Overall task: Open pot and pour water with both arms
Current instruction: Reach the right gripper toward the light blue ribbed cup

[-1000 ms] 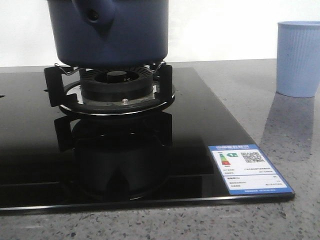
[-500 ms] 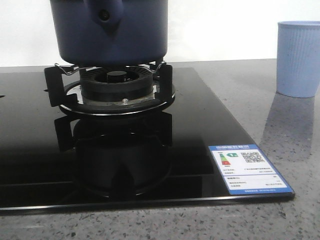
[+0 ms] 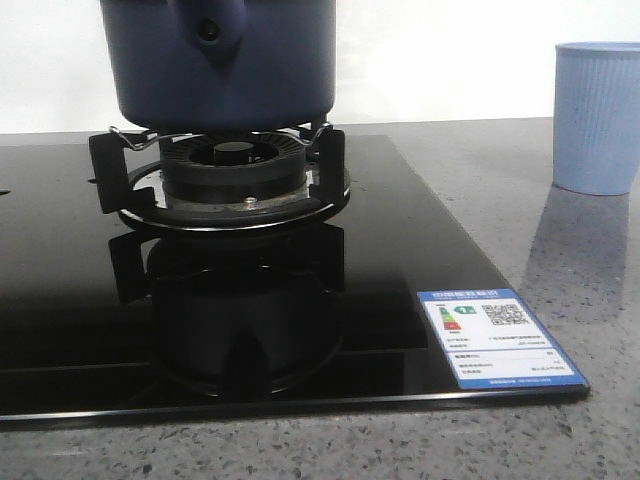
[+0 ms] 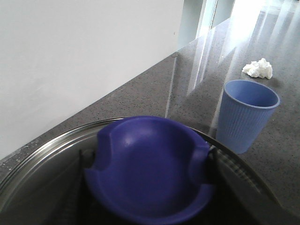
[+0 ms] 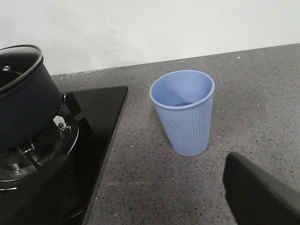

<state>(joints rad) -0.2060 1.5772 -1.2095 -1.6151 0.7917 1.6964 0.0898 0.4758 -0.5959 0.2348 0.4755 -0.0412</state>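
The dark navy pot (image 3: 270, 70) sits on the burner stand (image 3: 232, 170), and its handle stub (image 3: 208, 35) with the round hole faces me. In the left wrist view my left gripper (image 4: 147, 161) is shut on the blue lid knob (image 4: 150, 178), with a dark finger (image 4: 214, 157) on each side. The glass lid (image 4: 42, 164) rests on the pot. In the right wrist view the pot (image 5: 23, 108) is at the left, and my right gripper (image 5: 150, 206) is open and empty above the counter. One of its fingers (image 5: 262, 197) shows near the pale blue ribbed cup (image 5: 185, 115).
The black glass hob (image 3: 400, 250) carries an energy label (image 3: 497, 337) at its front right corner. The ribbed cup (image 3: 597, 115) stands on the grey speckled counter to the right of the hob. A crumpled white tissue (image 4: 258, 69) lies beyond the cup (image 4: 246, 115). A white wall runs behind.
The pot turned a little on the stand, its handle stub swinging to the right, about a second ago. It has stayed still over the last half second.
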